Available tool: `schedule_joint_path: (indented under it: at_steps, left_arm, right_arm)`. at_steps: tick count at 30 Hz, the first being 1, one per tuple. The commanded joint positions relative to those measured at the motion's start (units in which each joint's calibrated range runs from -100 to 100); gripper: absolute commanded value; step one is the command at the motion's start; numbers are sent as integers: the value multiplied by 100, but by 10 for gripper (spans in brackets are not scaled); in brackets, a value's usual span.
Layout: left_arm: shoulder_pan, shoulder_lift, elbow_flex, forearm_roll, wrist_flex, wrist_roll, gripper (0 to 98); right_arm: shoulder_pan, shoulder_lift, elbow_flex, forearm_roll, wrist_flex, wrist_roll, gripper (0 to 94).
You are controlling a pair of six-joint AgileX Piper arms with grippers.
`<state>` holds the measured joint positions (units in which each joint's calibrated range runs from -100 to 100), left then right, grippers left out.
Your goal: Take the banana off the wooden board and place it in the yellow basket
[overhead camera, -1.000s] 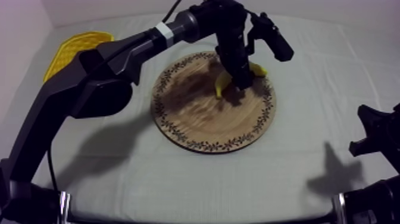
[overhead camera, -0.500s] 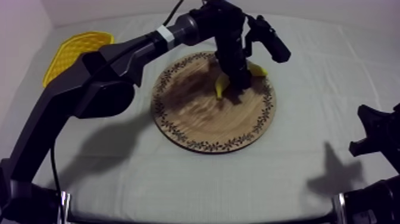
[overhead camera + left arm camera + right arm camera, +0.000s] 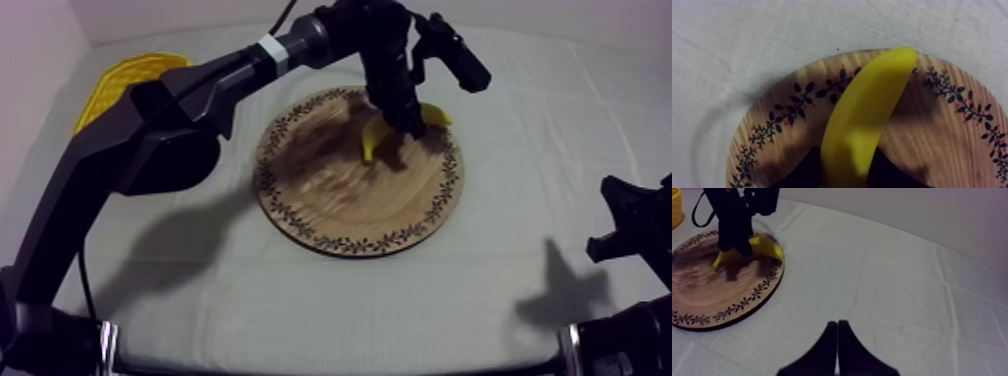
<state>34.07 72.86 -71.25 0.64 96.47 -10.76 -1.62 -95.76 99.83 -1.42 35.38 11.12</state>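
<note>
The banana (image 3: pixel 864 115) lies at the far rim of the board (image 3: pixel 340 205), clamped between the fingers of the left gripper (image 3: pixel 405 118). Whether it is clear of the board cannot be told. Grasp: judged done. Remaining: lift, carry to the basket (image 3: pixel 120 85) well apart at the left, release. Right gripper (image 3: pixel 837 348): fingers together on nothing.

The left fingers (image 3: pixel 402 108) hide the banana (image 3: pixel 371 147) mid-length; the arm (image 3: pixel 215 78) covers part of the yellow basket (image 3: pixel 115 80).
</note>
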Motion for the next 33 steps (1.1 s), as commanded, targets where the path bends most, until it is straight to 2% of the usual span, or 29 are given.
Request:
schedule_joint_path:
  at_steps: [1, 19, 27, 33]
  left_arm:
    - [-5, -118, 122, -17, -29, 9, 285]
    - [248, -2148, 1452, -330, -68, 265, 285]
    - [160, -2731, 2099, -352, -46, 411, 296]
    - [-145, -3020, 2412, -313, -35, 588, 303]
  right_arm:
    - [1, 0, 5, -2, 2, -1, 2]
    - [1, 0, 5, -2, 2, -1, 2]
    - [1, 0, 5, -2, 2, -1, 2]
    - [1, 0, 5, -2, 2, -1, 2]
